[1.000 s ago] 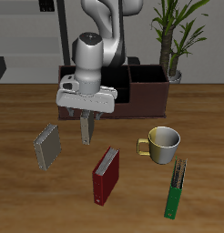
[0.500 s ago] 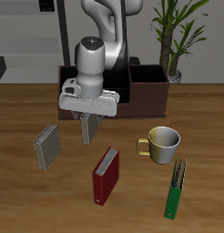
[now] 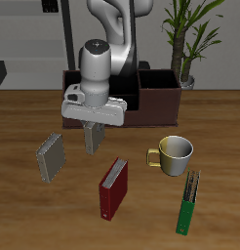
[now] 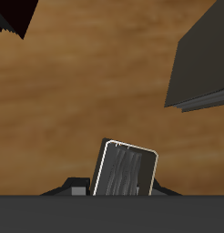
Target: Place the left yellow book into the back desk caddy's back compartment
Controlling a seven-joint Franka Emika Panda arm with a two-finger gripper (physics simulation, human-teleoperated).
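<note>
My gripper (image 3: 93,124) is shut on the left yellow book (image 3: 93,138), a slim greyish-tan book that stands upright between the fingers, on the table. In the wrist view the book (image 4: 126,169) stands between the fingers with its top page edges facing the camera. The back desk caddy (image 3: 162,97), a wide dark reddish-brown box, stands farther back, right behind the gripper. The arm covers its middle section, so the back compartment is hidden.
A squarer grey book (image 3: 51,157) lies beside the gripper and also shows in the wrist view (image 4: 201,64). A red book (image 3: 113,187), a yellow mug (image 3: 175,153) and a green book (image 3: 190,202) lie nearer the table's front edge. A potted plant (image 3: 186,39) stands behind the caddy.
My gripper has barely moved with the yellow book in it. Nothing else has moved.
</note>
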